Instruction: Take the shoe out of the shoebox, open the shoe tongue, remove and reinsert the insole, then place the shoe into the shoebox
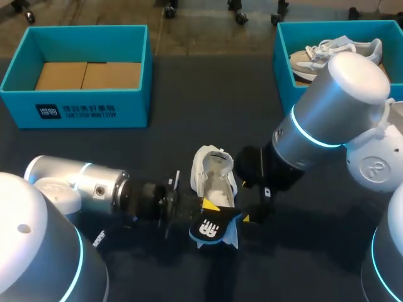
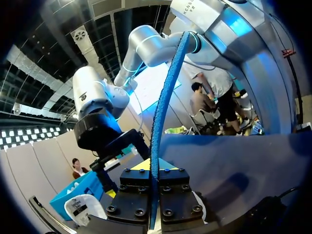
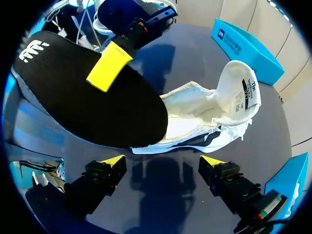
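The insole (image 1: 214,229) sits clamped in your left claw (image 2: 153,168), just near of the shoe (image 1: 214,173) at centre; your right claw (image 3: 163,163) hangs wide open beside it. Brace the shoe, then feed the insole in flat.

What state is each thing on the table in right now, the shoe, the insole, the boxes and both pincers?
Shoe, on the table, tongue pulled open.
Insole, clamped in the left pincer, one end at the shoe's opening.
Left pincer, shut on the insole.
Right pincer, open, just right of the shoe.
Left box, open, cardboard inside.
Right box, open, another shoe inside.
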Available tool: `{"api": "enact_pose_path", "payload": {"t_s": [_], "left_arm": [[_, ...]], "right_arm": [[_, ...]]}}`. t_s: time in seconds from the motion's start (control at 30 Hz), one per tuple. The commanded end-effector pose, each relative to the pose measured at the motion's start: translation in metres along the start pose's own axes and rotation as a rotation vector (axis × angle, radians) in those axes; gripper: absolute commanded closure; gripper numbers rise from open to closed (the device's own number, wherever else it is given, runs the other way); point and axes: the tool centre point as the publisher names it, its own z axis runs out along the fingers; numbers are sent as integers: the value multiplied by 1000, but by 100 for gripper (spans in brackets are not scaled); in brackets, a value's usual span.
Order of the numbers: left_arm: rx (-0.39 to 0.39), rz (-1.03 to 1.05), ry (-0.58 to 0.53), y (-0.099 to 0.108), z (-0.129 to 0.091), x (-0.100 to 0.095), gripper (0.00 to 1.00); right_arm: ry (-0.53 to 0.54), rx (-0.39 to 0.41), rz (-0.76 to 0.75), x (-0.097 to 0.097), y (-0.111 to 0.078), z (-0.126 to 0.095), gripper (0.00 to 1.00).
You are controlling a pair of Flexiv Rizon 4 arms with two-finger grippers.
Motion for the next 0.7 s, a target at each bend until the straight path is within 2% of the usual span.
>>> {"api": "enact_pose_path", "payload": {"t_s": [0.03, 0.47, 0.7], "left_arm": [[20, 6, 10, 10, 2, -1, 100], [-13, -15, -25, 31, -3, -7, 100], [-77, -23, -14, 47, 2, -4, 100]], "right_arm": [[-3, 0, 0, 1, 0, 2, 0], [-3, 0, 0, 1, 0, 2, 0], [-3, 0, 0, 1, 0, 2, 0]]}}
